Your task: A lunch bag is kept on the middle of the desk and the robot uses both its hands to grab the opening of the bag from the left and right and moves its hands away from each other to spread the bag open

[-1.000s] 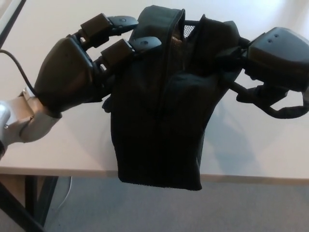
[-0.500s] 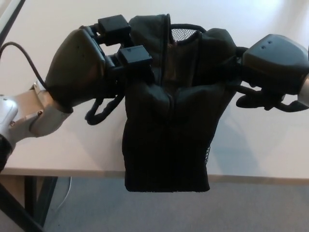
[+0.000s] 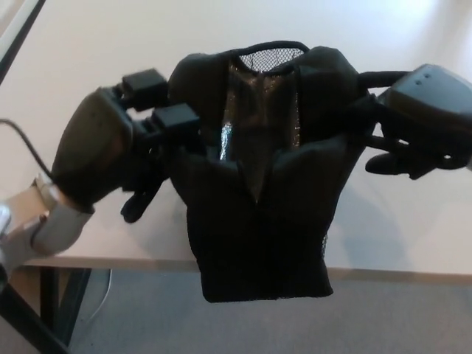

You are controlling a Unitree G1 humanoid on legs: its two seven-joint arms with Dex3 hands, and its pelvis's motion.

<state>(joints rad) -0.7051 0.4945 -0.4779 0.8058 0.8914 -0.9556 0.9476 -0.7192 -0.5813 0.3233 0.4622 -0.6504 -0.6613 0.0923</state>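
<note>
**Spreading the lunch bag: mouth partly open, both grips on**

Holding the lunch bag [image 3: 258, 221] by its two top flaps, I have it over the near edge of the bench [image 3: 110, 66], its lower body hanging past that edge toward the floor. My left robot hand [image 3: 110, 151] is closed on the bag's left flap, its fingers [image 3: 173, 118] curled into the fabric. My right robot hand [image 3: 428, 110] grips the right flap, where the black strap [image 3: 383, 74] also runs; its fingers are mostly buried behind the cloth, but the fabric is drawn taut toward it, so I read that grip as firm.

I judge the grasping as done and the spreading as well under way. A gap shows at the top between the flaps, with the shiny lining [image 3: 254, 110] and a strip of mesh [image 3: 273, 53] visible inside. The lower part of the opening is still pinched into a narrow V, so more outward travel is needed before I would call the bag fully open.

Against the frame half a second back, the opening is clearly wider: then the flaps nearly met down the middle and only a sliver of mesh showed. The left robot hand has moved further left and a little nearer, and the right one sits slightly further right. The bag also hangs somewhat lower in view.
</note>
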